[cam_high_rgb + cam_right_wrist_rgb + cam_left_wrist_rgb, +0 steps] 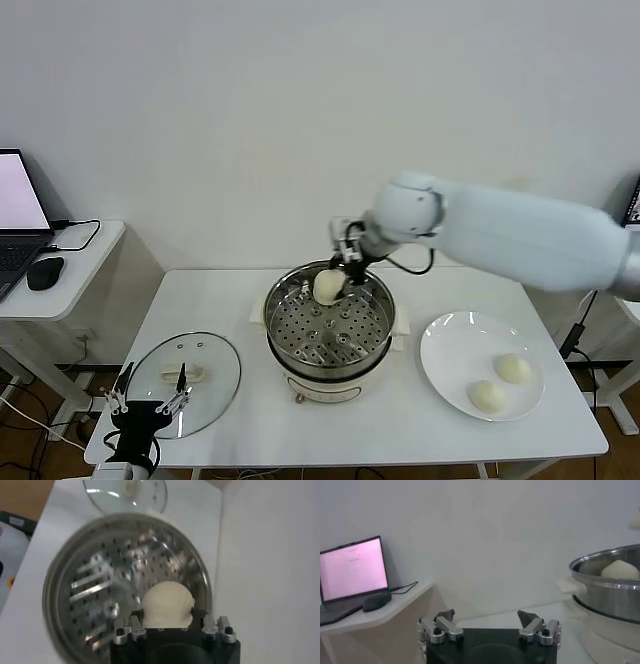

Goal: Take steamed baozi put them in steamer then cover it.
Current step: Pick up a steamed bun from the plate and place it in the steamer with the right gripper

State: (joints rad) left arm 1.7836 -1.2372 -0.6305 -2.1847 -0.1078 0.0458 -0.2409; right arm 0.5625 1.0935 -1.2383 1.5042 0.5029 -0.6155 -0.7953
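Your right gripper (337, 272) was clamped on a baozi (327, 287) at the steamer's (300, 345) far rim; releasing there risked it catching the edge. Left gripper (146, 406) idled wide near the cover (215, 375).

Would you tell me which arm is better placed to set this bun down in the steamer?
The right. Its hand is shut on a cream-white round bun over the shiny steel steamer's perforated tray. The left hand hangs open at the table's near-left edge beside the clear glass lid.
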